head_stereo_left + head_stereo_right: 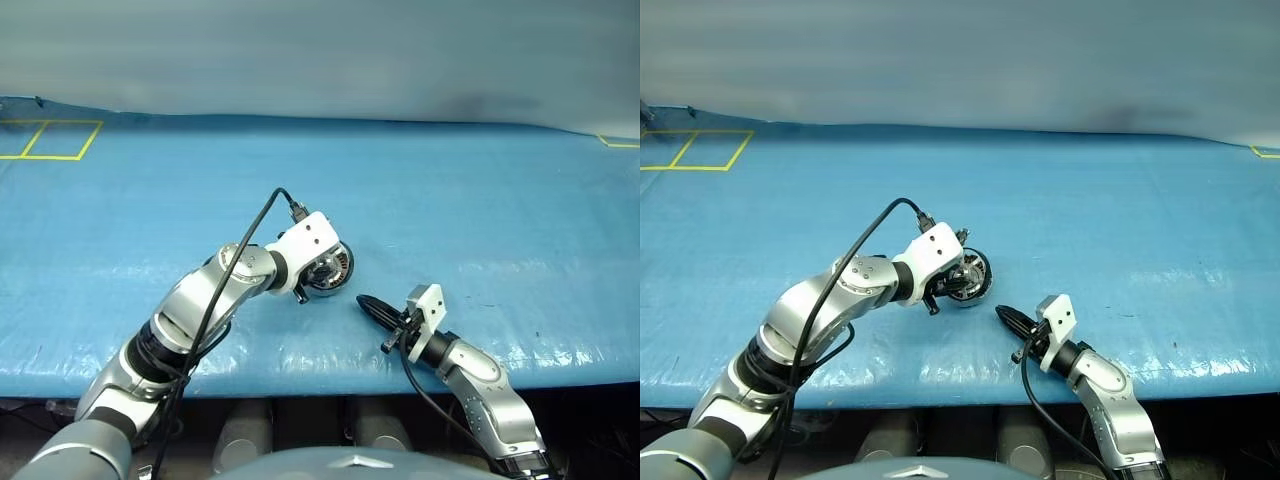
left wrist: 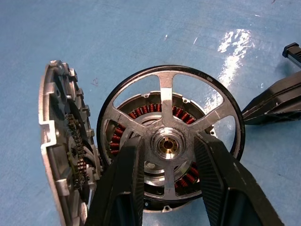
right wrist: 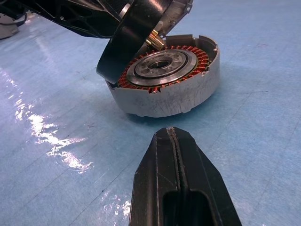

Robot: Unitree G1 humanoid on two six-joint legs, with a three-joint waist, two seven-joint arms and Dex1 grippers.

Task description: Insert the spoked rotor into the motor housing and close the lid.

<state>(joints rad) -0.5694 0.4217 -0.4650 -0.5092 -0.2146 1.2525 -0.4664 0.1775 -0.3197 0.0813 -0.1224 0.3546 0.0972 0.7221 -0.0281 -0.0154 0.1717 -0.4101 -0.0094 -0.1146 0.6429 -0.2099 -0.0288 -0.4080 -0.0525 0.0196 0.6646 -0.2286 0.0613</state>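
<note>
Shut tight and empty, my right gripper waits nearest me; my left gripper pinches the wheel by its spokes, tilted over the copper-wound puck. I judge seating remains, then folding the raised toothed lid down. Beyond lies blue sheeting, yellow tape and a grey wall.

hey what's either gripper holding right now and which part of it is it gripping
The left gripper holds the spoked rotor by its spokes near the hub, tilted over the motor housing. The right gripper is shut and holds nothing.
</note>
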